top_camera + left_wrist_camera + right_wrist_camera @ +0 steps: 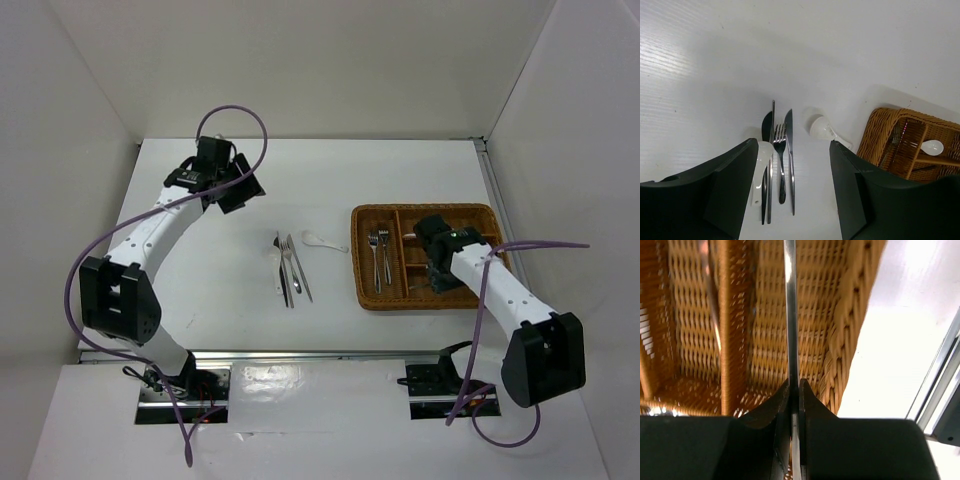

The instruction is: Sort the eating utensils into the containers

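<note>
Several eating utensils lie together mid-table: a silver fork, a slim knife, a dark knife, a metal stick and a white ceramic spoon. Another white spoon lies near the brown wicker tray. My left gripper hangs open at the back left, away from them, with nothing between its fingers. My right gripper is above the tray, shut on a slim silver utensil that points along the woven floor. Two forks lie in the tray's long left section.
A white spoon rests in one of the tray's short compartments. White walls close in the table at the back and both sides. A metal rail runs past the tray's right side. The left arm's purple cable loops above the gripper.
</note>
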Motion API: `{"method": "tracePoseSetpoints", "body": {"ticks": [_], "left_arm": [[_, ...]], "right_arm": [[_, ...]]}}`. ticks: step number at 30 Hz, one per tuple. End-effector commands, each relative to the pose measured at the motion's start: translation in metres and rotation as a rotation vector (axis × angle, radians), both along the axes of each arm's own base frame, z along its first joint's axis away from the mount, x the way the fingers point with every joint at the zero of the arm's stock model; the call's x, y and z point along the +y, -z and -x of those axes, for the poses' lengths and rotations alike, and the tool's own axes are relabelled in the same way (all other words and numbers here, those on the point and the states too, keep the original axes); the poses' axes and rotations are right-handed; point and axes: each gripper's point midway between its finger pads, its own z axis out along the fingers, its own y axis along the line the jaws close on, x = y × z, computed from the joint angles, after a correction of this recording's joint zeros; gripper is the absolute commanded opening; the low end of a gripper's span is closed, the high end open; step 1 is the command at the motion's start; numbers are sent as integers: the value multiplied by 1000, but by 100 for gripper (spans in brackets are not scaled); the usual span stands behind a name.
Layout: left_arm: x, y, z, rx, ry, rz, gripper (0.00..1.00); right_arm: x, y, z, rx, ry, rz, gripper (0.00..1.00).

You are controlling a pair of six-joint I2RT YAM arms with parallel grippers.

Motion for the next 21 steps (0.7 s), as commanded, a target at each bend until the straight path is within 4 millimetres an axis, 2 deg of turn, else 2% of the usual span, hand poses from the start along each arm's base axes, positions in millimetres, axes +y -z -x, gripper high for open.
{"method": "tracePoseSetpoints", "body": {"ticks": [1, 8, 10, 11, 14, 15, 17, 18, 19, 21], "left_arm": [[0, 2, -7, -9, 22, -11, 73], [23, 11, -15, 12, -33, -15, 73], [26, 22, -15, 43, -27, -20, 73], [26, 17, -17, 32, -27, -18, 73], [28, 22, -21, 42, -21, -19, 72], [32, 19, -23, 31, -23, -24, 72], [30, 28, -24, 55, -16, -21, 72], [34, 23, -28, 43, -27, -19, 72], [34, 25, -31, 46, -27, -20, 72], [34, 26, -34, 44, -20, -26, 71]], "right_arm": [[-19, -7, 3, -52, 123, 45, 0], [-20, 10, -2, -2, 168, 60, 0], [-22, 16, -5, 13, 179, 65, 0], [-22, 19, -5, 24, 178, 68, 0], [-25, 20, -7, 38, 200, 83, 0], [-27, 20, -7, 38, 209, 82, 2], [-29, 21, -9, 39, 218, 82, 6], [-29, 22, -8, 43, 210, 83, 9], [-28, 22, -11, 33, 211, 80, 18], [-26, 20, -12, 36, 177, 71, 29]]}}
